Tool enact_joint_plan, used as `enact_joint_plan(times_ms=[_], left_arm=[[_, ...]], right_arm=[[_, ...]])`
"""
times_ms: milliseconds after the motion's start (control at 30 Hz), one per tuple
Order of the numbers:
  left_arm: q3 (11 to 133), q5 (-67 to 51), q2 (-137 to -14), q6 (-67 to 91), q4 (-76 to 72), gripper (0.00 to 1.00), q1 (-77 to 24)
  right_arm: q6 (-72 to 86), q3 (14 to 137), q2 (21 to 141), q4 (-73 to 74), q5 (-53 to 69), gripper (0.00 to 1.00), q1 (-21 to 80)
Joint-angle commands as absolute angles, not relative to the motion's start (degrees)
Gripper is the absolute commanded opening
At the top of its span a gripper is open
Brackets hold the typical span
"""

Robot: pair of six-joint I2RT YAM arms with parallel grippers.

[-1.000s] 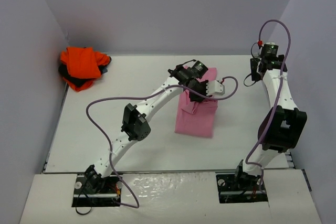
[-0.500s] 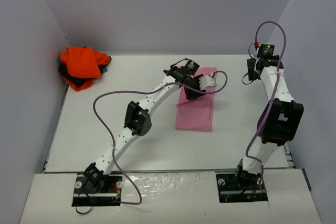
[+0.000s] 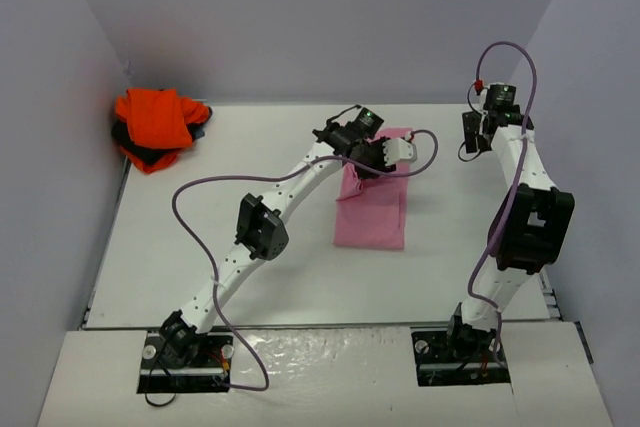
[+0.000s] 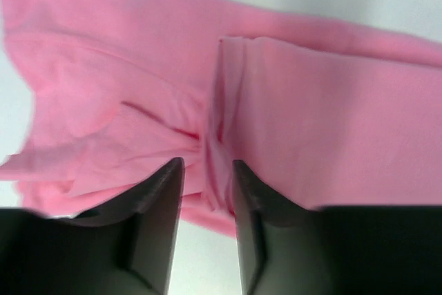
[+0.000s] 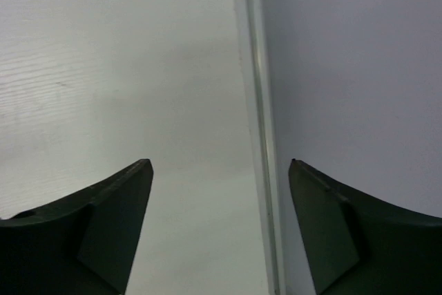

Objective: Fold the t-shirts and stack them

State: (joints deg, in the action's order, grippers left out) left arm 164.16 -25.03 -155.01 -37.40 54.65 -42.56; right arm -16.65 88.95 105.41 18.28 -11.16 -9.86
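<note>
Roughly mid-task, I'd say. Pink t-shirt (image 3: 375, 217) lies mid-tabletop (image 3: 440, 247) as a narrow rectangle, long sides already folded in. Near end is flat and square; far end under the left arm is rumpled.

Left claw (image 4: 207, 165): jaws parted about halfway, tips a little above the cloth, with a pucker of pink showing below the fingers. It doesn't look clamped, so I read it as open with nothing held.

Right claw (image 5: 217, 164): wide open and empty, over bare tabletop beside the right wall, well apart from the pink shirt.

Orange t-shirt (image 3: 155, 117) is in the far left corner, on top of the dark t-shirt (image 3: 143, 153), which only shows at the edges. The pile looks lumpy. I can't tell from here whether it's a finished stack of 2 or an unfolded heap.

Left to do, by my read:
1. Flatten or finish the fold on pink's far end.
2. Get all 3 into 1 stack.

Pink and the corner pile are well apart, so that's a long carry.
</note>
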Motion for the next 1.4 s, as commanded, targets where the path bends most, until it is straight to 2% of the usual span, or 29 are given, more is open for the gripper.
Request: enact_joint_plan(times_ms=[0,33,100,133,167,200,333,467,600,833,1033,1367], left_arm=[[162.60,-22.53,-141.01,-33.99,52.48,0.10,-37.57],[161.69,-22.86,-140.02,-31.83,51.95,0.01,-35.70],[160.94,-23.31,-138.56,-29.43,51.08,0.00,-31.34],[160.73,-23.94,-137.37,-26.29,50.41,0.00,-29.03],[160.53,-24.71,-136.31,-23.98,50.03,0.00,-25.92],[159.98,-26.25,-134.40,-20.15,48.98,0.00,-20.61],[152.39,-26.09,-126.84,-16.10,46.32,0.00,-9.58],[142.32,-23.51,-118.55,-14.32,43.29,0.00,-5.71],[127.02,-25.36,-109.20,-12.89,38.83,0.00,1.10],[108.90,-25.44,-97.29,-14.20,33.34,0.00,4.04],[103.19,-25.68,-93.08,-13.97,32.08,0.00,4.66],[100.37,-26.80,-92.06,-15.12,31.60,0.00,5.31]], right_arm=[[-23.07,89.23,96.40,21.20,3.46,0.60,-5.83],[-25.88,88.43,95.32,23.55,7.17,0.48,-4.08],[-27.85,87.18,94.27,26.05,9.10,0.31,-0.60],[-29.75,85.34,92.92,27.21,11.23,0.10,1.16],[-30.35,84.06,92.32,28.68,12.27,0.02,3.73],[-30.84,82.33,92.07,29.62,13.26,0.00,7.31],[-30.45,79.57,95.21,30.92,16.56,0.00,11.93],[-30.73,78.40,97.65,31.46,18.98,0.00,13.55],[-31.28,78.00,102.01,31.91,19.39,0.00,17.52],[-31.97,83.88,112.01,34.33,21.86,0.00,20.24],[-31.38,88.76,115.57,34.45,21.35,0.00,24.51],[-30.42,87.10,112.23,31.46,18.82,0.00,26.19]])
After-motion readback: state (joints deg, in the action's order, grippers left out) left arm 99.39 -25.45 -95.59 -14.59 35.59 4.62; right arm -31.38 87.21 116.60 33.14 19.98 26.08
